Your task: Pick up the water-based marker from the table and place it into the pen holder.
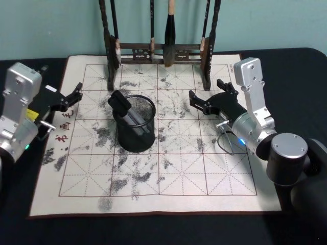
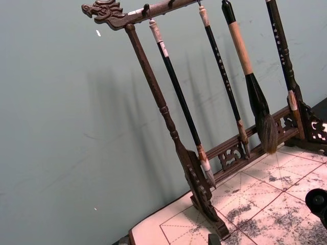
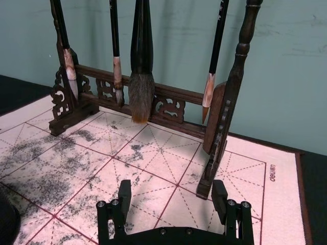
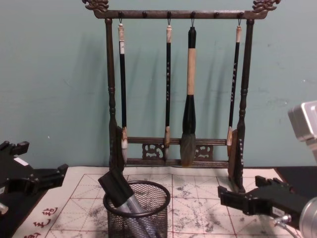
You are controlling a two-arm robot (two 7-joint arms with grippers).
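Right tool (image 1: 205,96) gapes empty; grey, black-capped marker (image 1: 124,107) leans inside round wire-mesh pen holder (image 1: 136,133).

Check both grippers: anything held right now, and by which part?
Nothing is held. Left gripper and right gripper are both open and empty above the mat; the marker stands tilted in the pen holder.

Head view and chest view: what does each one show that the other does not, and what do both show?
Head view alone: the whole cream grid-lined practice mat, with red characters at its left edge.

Chest view alone: the carved top bar of the tall dark wooden brush rack, with the brushes hanging from its hooks.

Both: the round black wire-mesh pen holder, a grey black-capped marker leaning inside it, the open left end effector and the open right end effector on either side.
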